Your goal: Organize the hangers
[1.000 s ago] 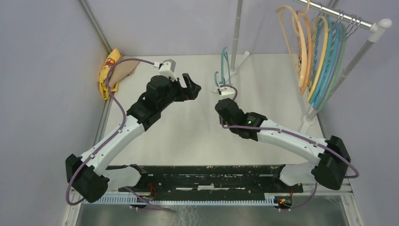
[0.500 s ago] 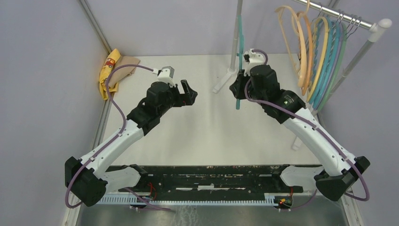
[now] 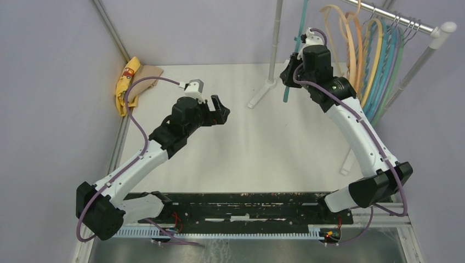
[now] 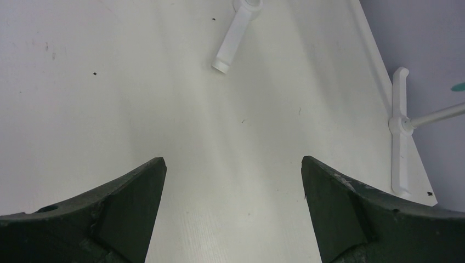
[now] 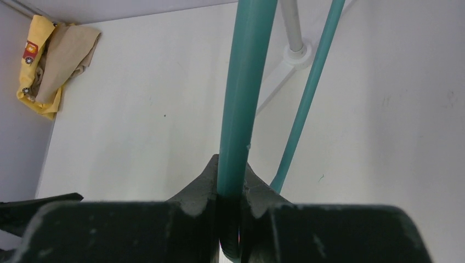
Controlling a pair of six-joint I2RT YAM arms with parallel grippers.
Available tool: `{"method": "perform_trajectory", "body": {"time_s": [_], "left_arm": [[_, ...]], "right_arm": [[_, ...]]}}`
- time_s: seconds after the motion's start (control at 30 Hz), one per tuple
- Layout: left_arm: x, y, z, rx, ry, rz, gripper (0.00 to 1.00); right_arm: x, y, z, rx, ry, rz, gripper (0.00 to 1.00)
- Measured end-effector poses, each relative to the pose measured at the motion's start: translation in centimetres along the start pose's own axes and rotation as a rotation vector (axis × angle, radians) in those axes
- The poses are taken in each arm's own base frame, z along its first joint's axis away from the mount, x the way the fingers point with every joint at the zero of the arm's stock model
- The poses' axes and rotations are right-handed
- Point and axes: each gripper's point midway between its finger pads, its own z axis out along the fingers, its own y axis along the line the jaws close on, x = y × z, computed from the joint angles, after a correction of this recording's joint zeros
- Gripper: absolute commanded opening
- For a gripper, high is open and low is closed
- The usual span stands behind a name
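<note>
**Right gripper clamped on a teal hanger by the rack, left gripper open over the table**

Your right gripper (image 3: 289, 75) was clenched on a teal hanger (image 3: 285, 94), with the arm stretched up toward the far right corner. In the right wrist view the jaws of this gripper (image 5: 230, 171) pinched the thick teal bar (image 5: 241, 93) from both sides. A thinner teal strand of the same hanger ran up just to the right of that bar. From above, the hanger stood almost upright, lifted off the table (image 3: 247, 148). Its lower end hung free below the gripper. Its upper end ran out of the top of the picture, so you could not tell where its hook was.

The hung hangers (image 3: 373, 60) were bunched on the rail (image 3: 407, 21) at the far right, just beside your right wrist. They showed cream, orange, yellow, teal, lilac and pale green, and their hooks sat close together on the rail. The held hanger was on the left of that bunch, between it and the white post (image 3: 276, 38).

Your left gripper (image 3: 220, 111) was released, hovering over the middle of the table with nothing between its fingers. The left wrist view showed the two dark fingers of this gripper (image 4: 233, 170) spread wide over the bare white surface. A white rack foot (image 4: 233, 38) lay ahead of them, well apart.

A yellow and tan cloth (image 3: 130, 82) sat crumpled at the far left edge of the table, away from both arms
</note>
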Motion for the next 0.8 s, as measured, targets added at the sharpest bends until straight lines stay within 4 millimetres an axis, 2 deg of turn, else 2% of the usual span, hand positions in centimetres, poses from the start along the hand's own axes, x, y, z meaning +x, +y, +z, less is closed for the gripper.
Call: {"method": "perform_trajectory", "body": {"time_s": [0.17, 0.27, 0.57, 0.73, 0.8], "left_arm": [[0.0, 0.0, 0.0, -0.001, 0.001, 0.005, 0.99], [0.1, 0.1, 0.1, -0.004, 0.002, 0.017, 0.99], [0.8, 0.6, 0.7, -0.023, 0.022, 0.026, 0.99], [1.2, 0.8, 1.1, -0.029, 0.036, 0.028, 0.99], [1.2, 0.8, 1.1, -0.029, 0.035, 0.029, 0.99]], "right_arm": [[-0.7, -2.6, 2.5, 0.018, 0.015, 0.078, 0.05], [-1.7, -3.0, 3.4, 0.001, 0.007, 0.109, 0.05], [-5.4, -0.1, 1.9, -0.132, -0.070, 0.106, 0.06], [-5.7, 0.1, 1.8, -0.144, -0.073, 0.105, 0.06], [-6.4, 0.0, 1.7, -0.146, -0.085, 0.108, 0.06]]}}
